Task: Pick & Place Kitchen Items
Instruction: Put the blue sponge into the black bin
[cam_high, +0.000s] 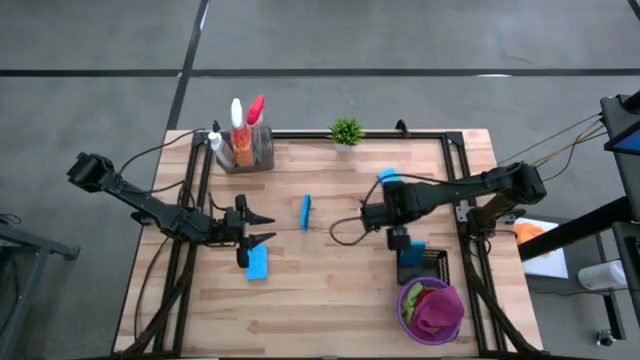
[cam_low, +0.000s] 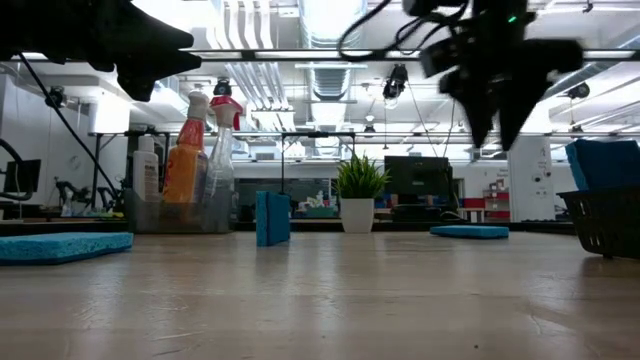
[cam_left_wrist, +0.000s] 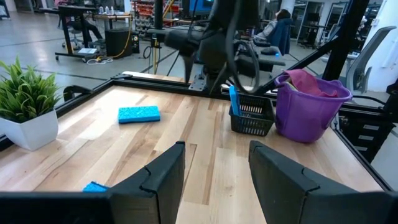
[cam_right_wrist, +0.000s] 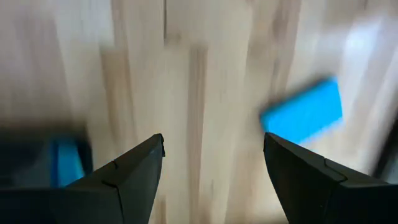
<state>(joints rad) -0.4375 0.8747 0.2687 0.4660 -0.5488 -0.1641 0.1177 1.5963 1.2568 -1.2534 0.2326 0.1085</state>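
Three blue sponges are out on the table: one (cam_high: 257, 263) lies flat beside my left gripper (cam_high: 262, 228), one (cam_high: 306, 211) stands on its long edge mid-table, and one (cam_high: 386, 176) lies flat at the far side, partly under my right arm. My left gripper (cam_left_wrist: 214, 174) is open and level, above the table, touching nothing. My right gripper (cam_high: 372, 215) points down over bare wood, well above it and open (cam_right_wrist: 211, 168); the far sponge (cam_right_wrist: 303, 112) shows beyond its fingers. Another blue sponge (cam_high: 409, 243) stands in the black basket (cam_high: 430, 268).
A clear bin (cam_high: 262, 150) with spray bottles (cam_high: 246, 120) stands at the far left, and a small potted plant (cam_high: 347, 130) at the far edge. A purple bucket (cam_high: 405, 310) holding cloths (cam_high: 438, 308) sits at the near right, beside the basket. Bare wood lies mid-table and near.
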